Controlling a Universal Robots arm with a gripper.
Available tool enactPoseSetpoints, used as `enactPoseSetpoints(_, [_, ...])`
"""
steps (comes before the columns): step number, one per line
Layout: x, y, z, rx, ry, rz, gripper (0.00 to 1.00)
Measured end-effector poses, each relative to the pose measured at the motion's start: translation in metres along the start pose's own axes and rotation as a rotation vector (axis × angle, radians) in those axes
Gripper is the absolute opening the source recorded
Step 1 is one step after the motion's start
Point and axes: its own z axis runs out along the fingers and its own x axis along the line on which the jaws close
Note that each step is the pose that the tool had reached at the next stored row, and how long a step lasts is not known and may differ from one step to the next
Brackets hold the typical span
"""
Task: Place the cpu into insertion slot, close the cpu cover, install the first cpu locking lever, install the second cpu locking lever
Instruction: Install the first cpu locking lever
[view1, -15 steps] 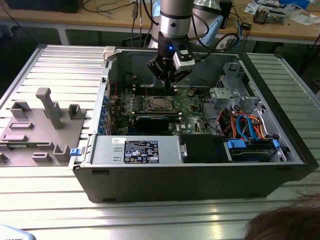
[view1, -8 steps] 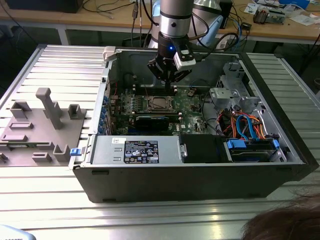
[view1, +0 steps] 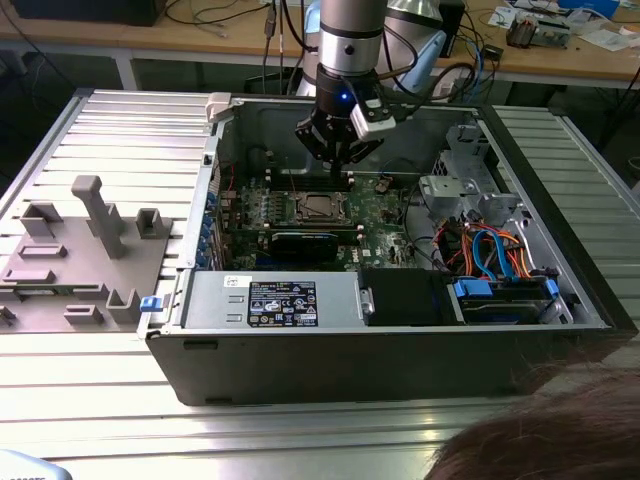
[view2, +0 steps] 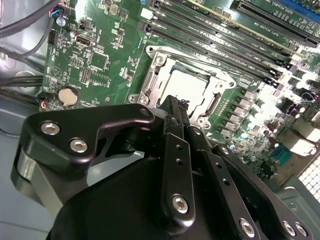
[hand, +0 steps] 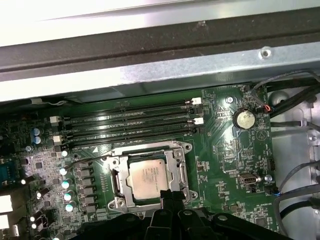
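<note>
Pincer (view2: 172, 104) hung closed, empty, just beside the cpu (hand: 147, 180) seated in the insertion slot (hand: 150, 150). Chip judged light, stiff and fragile; hold by edges.

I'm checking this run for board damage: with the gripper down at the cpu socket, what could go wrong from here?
The gripper has its fingertips at the edge of the cpu cover, which lies over the cpu. A sideways slip might scrape the chip's top or the green board.
The row of small capacitors stands close beside the cover, and a wide sweep could knock them.
</note>
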Motion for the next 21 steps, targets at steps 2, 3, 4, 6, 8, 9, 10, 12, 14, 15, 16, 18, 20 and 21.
enactPoseSetpoints(2, [0.0000,0.0000,0.0000,-0.0002,-0.0005,-0.009,0.11])
enactPoseSetpoints(3, [0.0000,0.0000,0.0000,-0.0004,-0.0011,-0.019,0.11])
enactPoseSetpoints(4, [0.0000,0.0000,0.0000,-0.0005,-0.0015,-0.028,0.11])
enactPoseSetpoints(6, [0.0000,0.0000,0.0000,-0.0008,-0.0020,-0.037,0.11])
enactPoseSetpoints(8, [0.0000,0.0000,0.0000,-0.0010,-0.0025,-0.046,0.11])
enactPoseSetpoints(9, [0.0000,0.0000,0.0000,-0.0011,-0.0029,-0.054,0.11])
enactPoseSetpoints(10, [0.0000,0.0000,0.0000,-0.0012,-0.0033,-0.060,0.11])
enactPoseSetpoints(12, [0.0000,0.0000,0.0000,-0.0014,-0.0037,-0.069,0.11])
enactPoseSetpoints(14, [0.0000,0.0000,0.0000,-0.0016,-0.0043,-0.078,0.11])
enactPoseSetpoints(15, [0.0000,0.0000,0.0000,-0.0017,-0.0045,-0.082,0.11])
enactPoseSetpoints(16, [0.0000,0.0000,0.0000,-0.0018,-0.0049,-0.090,0.11])
enactPoseSetpoints(18, [0.0000,0.0000,0.0000,-0.0019,-0.0054,-0.100,0.11])
enactPoseSetpoints(20, [0.0000,0.0000,0.0000,-0.0021,-0.0059,-0.109,0.11])
enactPoseSetpoints(21, [0.0000,0.0000,0.0000,-0.0022,-0.0062,-0.114,0.11])
